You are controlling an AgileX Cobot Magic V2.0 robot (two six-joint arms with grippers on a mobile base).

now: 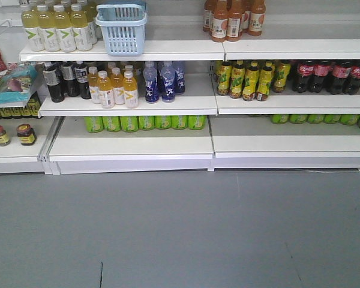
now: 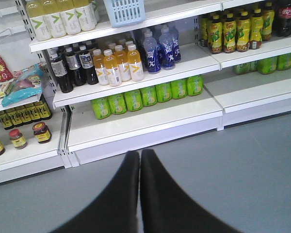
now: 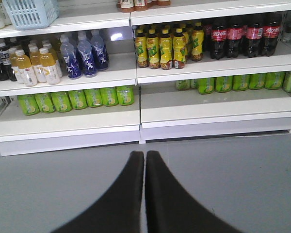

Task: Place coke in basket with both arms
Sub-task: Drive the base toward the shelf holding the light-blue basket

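From the front camera I see only shelving and floor. Each wrist camera adds its own claw: the left claw (image 2: 139,154) is clenched with its two black fingers pressed together and nothing between them, and the right claw (image 3: 145,155) is clenched and empty the same way. Both hang over the bare grey floor (image 1: 180,228), well apart from the shelves.

There is one basket (image 1: 121,30). It stands upright near the front edge of the top shelf (image 1: 186,49), just beside the pale yellow bottles (image 1: 57,29). I cannot pick out a coke can in any view.

The right wrist view shows four cola bottles (image 3: 245,34) in full, while the left wrist view catches one at its corner. Seven green cans stand in a row in the left bay, and the lower shelf (image 1: 132,144) is bare in front of them.
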